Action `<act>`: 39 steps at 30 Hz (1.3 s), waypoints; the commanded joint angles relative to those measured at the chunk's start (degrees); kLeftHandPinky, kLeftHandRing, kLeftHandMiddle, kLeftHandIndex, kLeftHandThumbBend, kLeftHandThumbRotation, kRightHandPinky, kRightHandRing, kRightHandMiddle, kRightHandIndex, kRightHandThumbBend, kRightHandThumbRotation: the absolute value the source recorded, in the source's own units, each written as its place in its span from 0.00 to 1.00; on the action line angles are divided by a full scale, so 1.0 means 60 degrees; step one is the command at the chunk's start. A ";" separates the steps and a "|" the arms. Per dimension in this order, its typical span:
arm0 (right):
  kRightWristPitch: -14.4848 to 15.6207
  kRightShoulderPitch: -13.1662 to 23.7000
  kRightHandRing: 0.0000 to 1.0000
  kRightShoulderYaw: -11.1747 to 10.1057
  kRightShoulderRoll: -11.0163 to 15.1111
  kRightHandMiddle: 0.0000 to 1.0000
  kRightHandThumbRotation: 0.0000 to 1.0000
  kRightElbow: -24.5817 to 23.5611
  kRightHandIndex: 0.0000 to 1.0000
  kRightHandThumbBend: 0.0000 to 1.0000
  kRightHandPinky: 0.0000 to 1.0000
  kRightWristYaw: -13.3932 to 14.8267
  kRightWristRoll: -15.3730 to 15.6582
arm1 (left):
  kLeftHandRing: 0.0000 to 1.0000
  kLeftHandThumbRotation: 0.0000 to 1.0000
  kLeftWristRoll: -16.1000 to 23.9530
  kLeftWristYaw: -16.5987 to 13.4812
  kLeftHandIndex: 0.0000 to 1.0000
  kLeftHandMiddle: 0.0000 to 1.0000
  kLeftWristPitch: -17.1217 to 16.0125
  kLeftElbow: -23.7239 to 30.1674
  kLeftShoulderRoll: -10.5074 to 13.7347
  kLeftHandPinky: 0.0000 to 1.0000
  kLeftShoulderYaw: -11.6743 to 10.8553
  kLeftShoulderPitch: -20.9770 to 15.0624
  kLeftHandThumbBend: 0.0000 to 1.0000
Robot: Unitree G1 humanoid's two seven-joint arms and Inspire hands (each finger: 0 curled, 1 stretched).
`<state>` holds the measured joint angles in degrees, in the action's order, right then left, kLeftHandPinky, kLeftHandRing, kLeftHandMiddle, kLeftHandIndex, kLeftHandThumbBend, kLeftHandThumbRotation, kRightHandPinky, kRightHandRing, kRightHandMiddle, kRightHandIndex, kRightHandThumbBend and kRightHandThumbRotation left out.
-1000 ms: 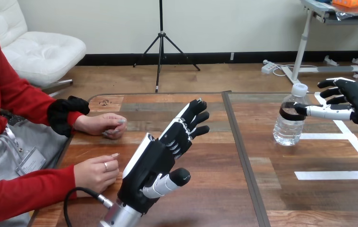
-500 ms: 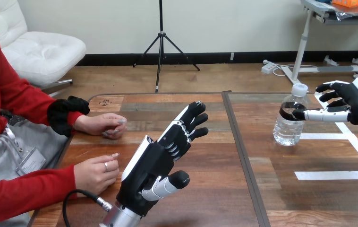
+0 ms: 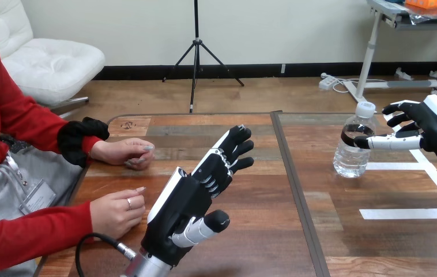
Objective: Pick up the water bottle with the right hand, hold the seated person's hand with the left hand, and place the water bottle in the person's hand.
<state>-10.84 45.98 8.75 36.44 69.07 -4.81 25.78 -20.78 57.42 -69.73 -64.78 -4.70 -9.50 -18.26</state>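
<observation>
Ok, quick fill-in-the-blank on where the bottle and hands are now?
The water bottle stands ____ on the table.
The right hand, beside the bottle, has its fingers ____.
The person's hands rest at the table's ____ side.
The left hand holds ____.
Missing words: upright; open; left; nothing.

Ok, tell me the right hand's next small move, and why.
Probably ease the right hand a little closer to the water bottle and curl its fingers round it. The bottle stands upright on the table, the thumb's tip is at its dark label band, and the fingers are spread beside it, not yet wrapped around it.
</observation>
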 commanded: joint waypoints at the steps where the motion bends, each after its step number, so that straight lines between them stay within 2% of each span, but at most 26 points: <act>1: -0.0017 0.1016 0.73 0.0106 0.0200 0.80 0.50 -0.0025 0.84 1.00 0.61 0.0097 0.0057 | 0.94 0.75 -0.0277 0.0072 0.95 0.96 -0.0067 0.0435 -0.0272 0.89 0.0020 -0.0017 1.00; 8: 0.0032 0.1171 0.72 0.0176 0.0136 0.79 0.50 0.0084 0.84 1.00 0.58 0.0109 0.0066 | 0.94 0.76 -0.0502 0.0347 0.95 0.96 -0.0007 0.0482 -0.0264 0.89 0.0025 0.0044 1.00; 11: 0.0200 0.1294 0.72 0.0292 0.0107 0.80 0.50 0.0154 0.84 1.00 0.58 0.0042 0.0158 | 0.94 0.76 -0.0554 0.0401 0.95 0.96 -0.0012 0.0501 -0.0254 0.89 0.0025 0.0076 1.00; 14: 0.0175 0.1348 0.72 0.0241 0.0048 0.80 0.50 0.0195 0.84 1.00 0.58 0.0088 0.0071 | 0.94 0.76 -0.0625 0.0493 0.95 0.96 0.0021 0.0523 -0.0239 0.89 0.0023 0.0097 1.00; 27: 0.0521 0.1713 0.71 0.0340 -0.0267 0.78 0.48 0.0414 0.84 1.00 0.57 0.0297 0.0075 | 0.94 0.76 -0.0754 0.0609 0.95 0.96 -0.0031 0.0546 -0.0192 0.89 -0.0016 0.0173 1.00; 39: 0.0537 0.1941 0.70 0.0534 -0.0492 0.76 0.51 0.0576 0.84 1.00 0.57 0.0497 0.0240 | 0.93 0.76 -0.0792 0.0649 0.95 0.96 -0.0077 0.0637 -0.0163 0.88 -0.0045 0.0291 1.00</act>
<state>-7.40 51.60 11.22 35.44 72.58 -3.71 26.92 -24.48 61.31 -69.69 -63.18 -4.09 -9.70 -16.51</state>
